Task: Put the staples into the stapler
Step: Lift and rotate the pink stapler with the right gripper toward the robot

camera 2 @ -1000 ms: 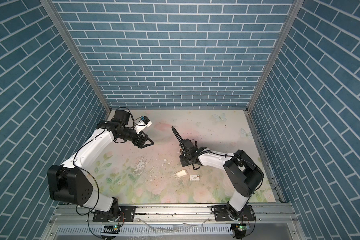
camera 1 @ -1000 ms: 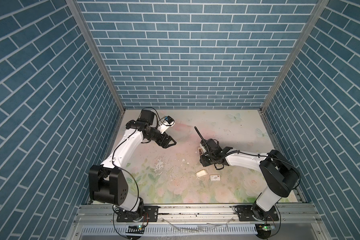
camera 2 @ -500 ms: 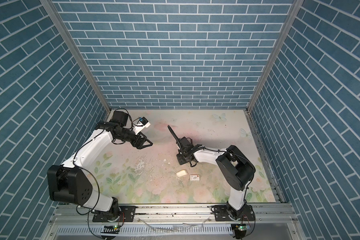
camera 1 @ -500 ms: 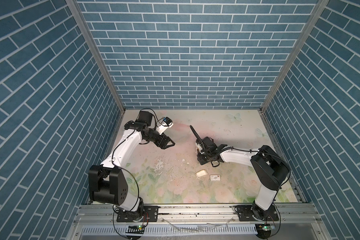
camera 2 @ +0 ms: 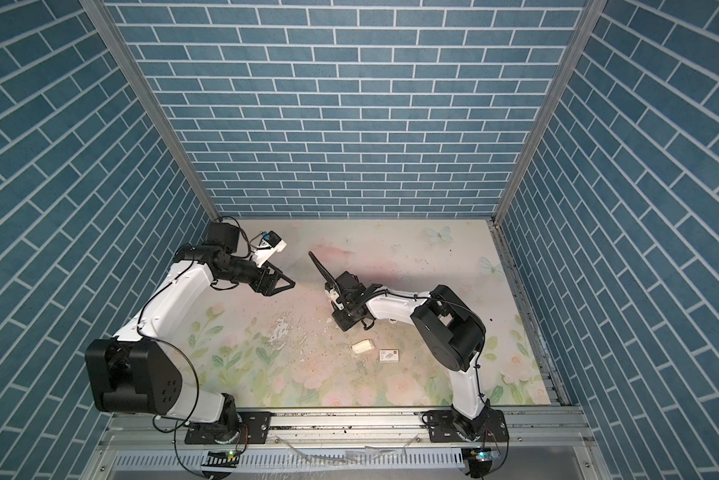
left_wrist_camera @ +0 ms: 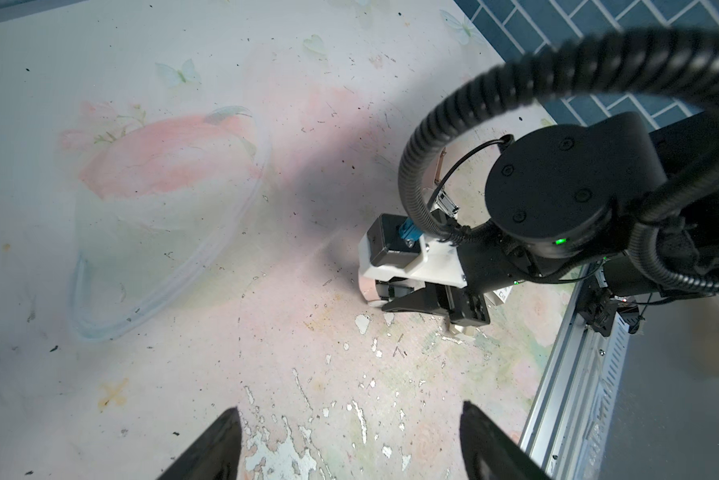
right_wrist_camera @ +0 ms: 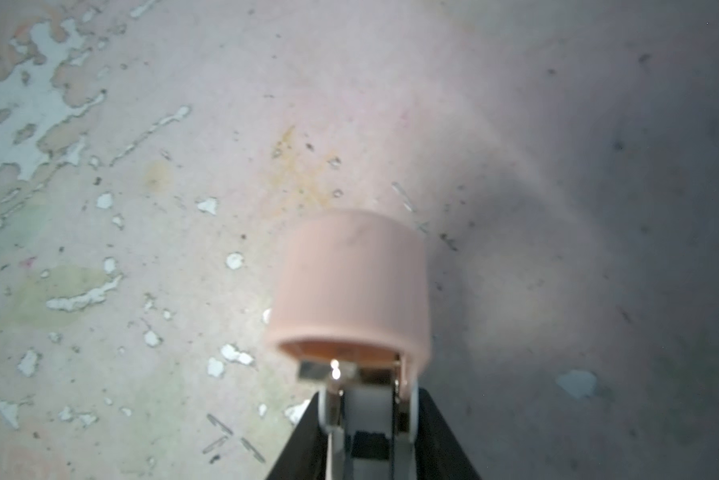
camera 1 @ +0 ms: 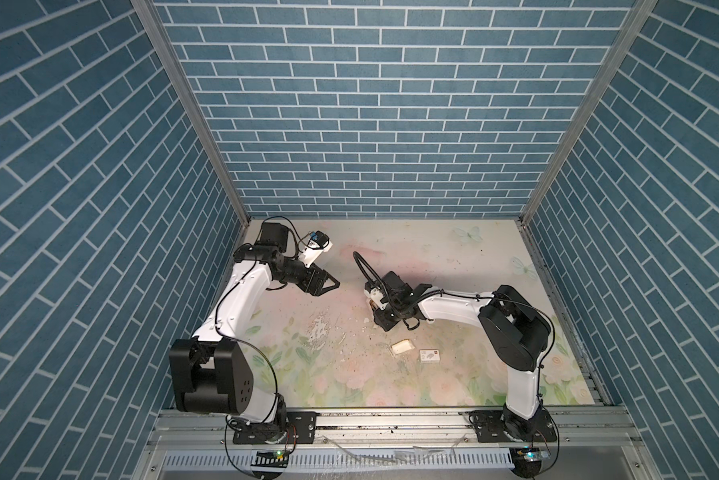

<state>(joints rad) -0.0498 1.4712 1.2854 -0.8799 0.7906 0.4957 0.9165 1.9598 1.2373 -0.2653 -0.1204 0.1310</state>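
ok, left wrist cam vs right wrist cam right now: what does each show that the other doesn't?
Left wrist only: the left gripper, open and empty; the right arm's black wrist joint and corrugated cable; the rail; the blue brick wall.
Right wrist only: a close look at the stapler, pink end and shiny metal channel, held in the right gripper.
Both: the flaked floral mat, and the right gripper, seen from outside in the left wrist view.
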